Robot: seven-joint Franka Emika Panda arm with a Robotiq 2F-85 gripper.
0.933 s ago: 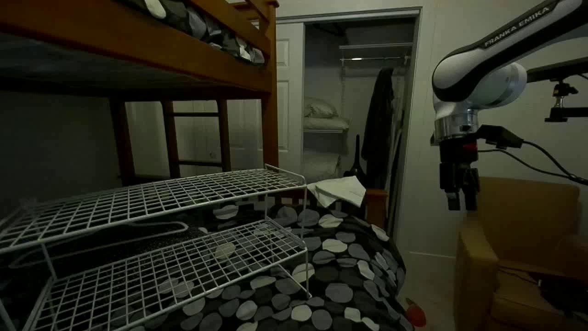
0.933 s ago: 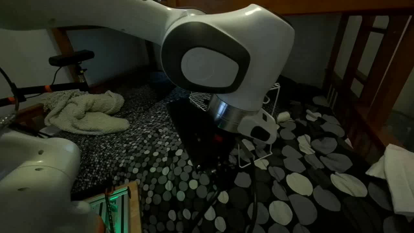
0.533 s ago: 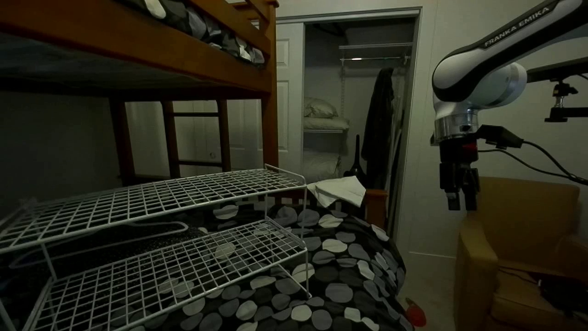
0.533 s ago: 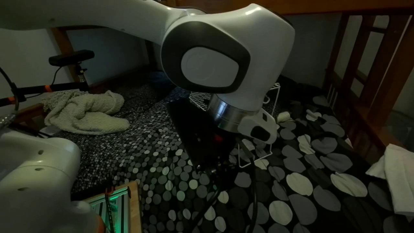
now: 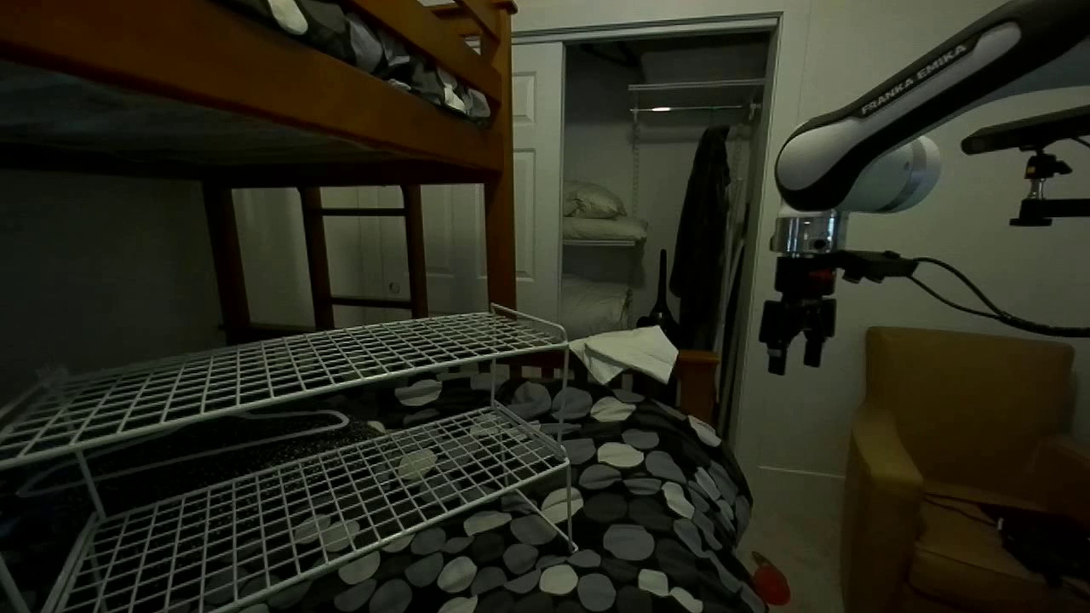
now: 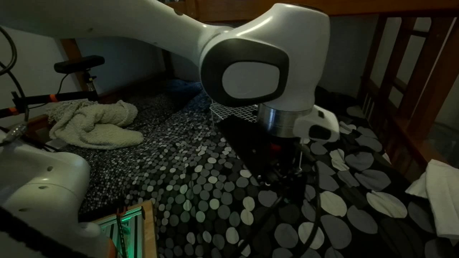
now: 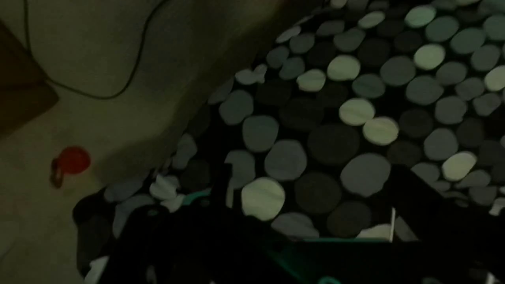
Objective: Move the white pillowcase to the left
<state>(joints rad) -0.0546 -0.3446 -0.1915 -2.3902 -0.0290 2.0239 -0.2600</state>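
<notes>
Gripper (image 7: 311,185) spread wide, above dotted bedspread (image 7: 335,142). White pillowcase (image 6: 444,200): folded, well apart from gripper, to its right in an exterior view; white wire rack (image 6: 236,111) beyond gripper there.

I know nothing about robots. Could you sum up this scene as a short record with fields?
Bed cover: black dotted bedspread
To be moved: white pillowcase, rumpled, at the bedspread's edge
Grasping part: tool, open, holding nothing, above the bedspread
On the bedspread: white wire shelving, cream fleecy cloth
Nearby: tan armchair
Floor: small red object, unidentified
</notes>
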